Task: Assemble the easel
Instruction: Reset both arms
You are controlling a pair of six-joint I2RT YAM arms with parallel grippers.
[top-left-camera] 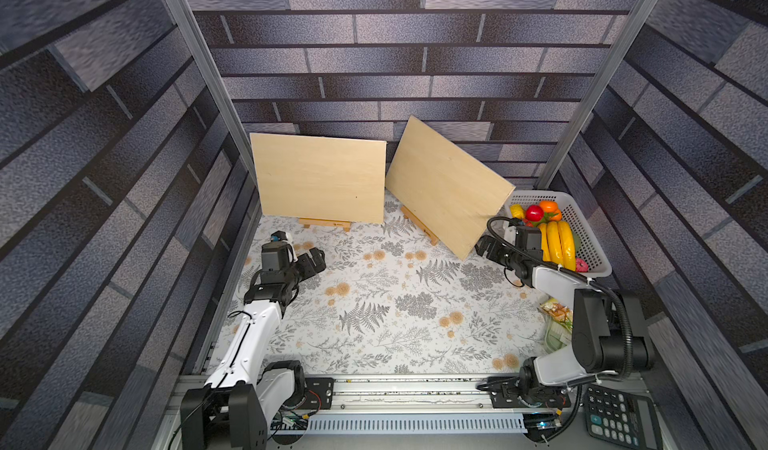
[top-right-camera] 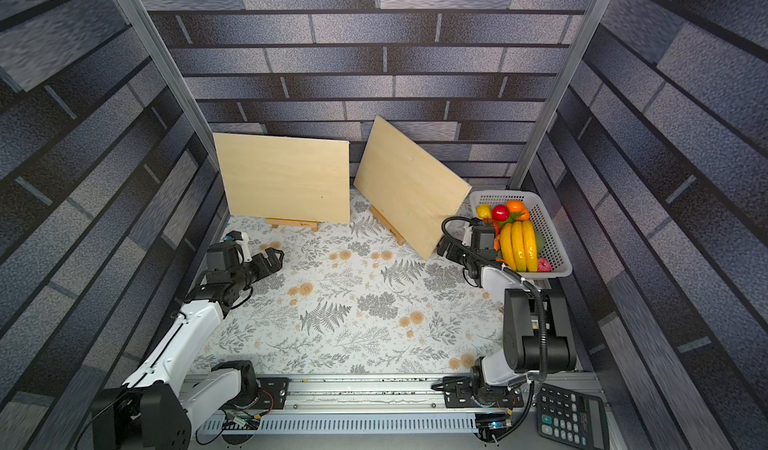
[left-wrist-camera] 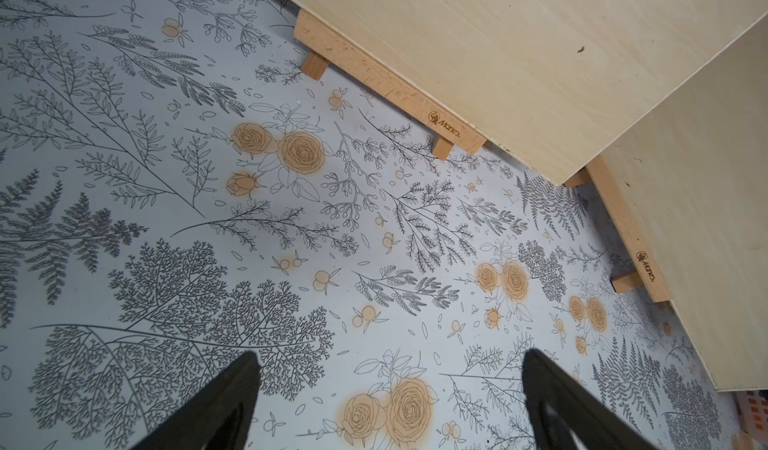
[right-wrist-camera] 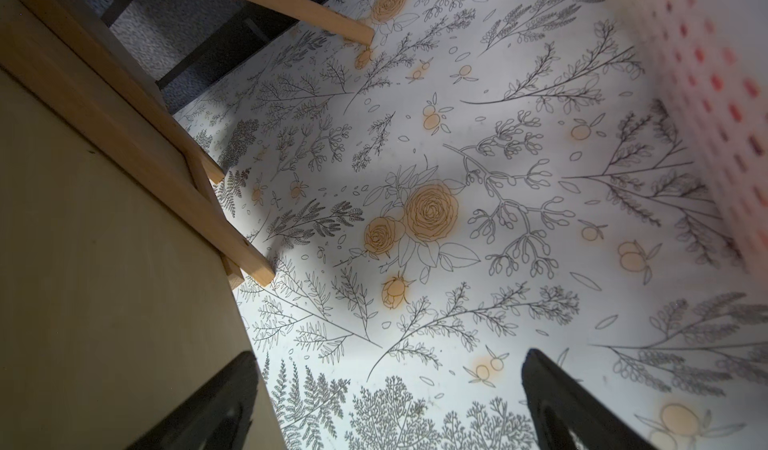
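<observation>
Boards up at back of table point(top-left-camera: 374, 302), each on an easel point(left-wrist-camera: 390, 91): left board point(top-left-camera: 318, 178) square-on, right board point(top-left-camera: 449, 186) angled. Left gripper point(top-left-camera: 316, 261) & right gripper point(top-left-camera: 482, 247) wide open, empty, the right one just beside the angled board's low corner. Prob. last step; next: back off w/o nudging it.

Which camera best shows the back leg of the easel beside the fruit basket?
The right wrist view: the back leg shows bare, slanting down to the tablecloth behind the board. In both top views the board hides it; only the front ledge peeks out. The left wrist view shows just that ledge.
</observation>
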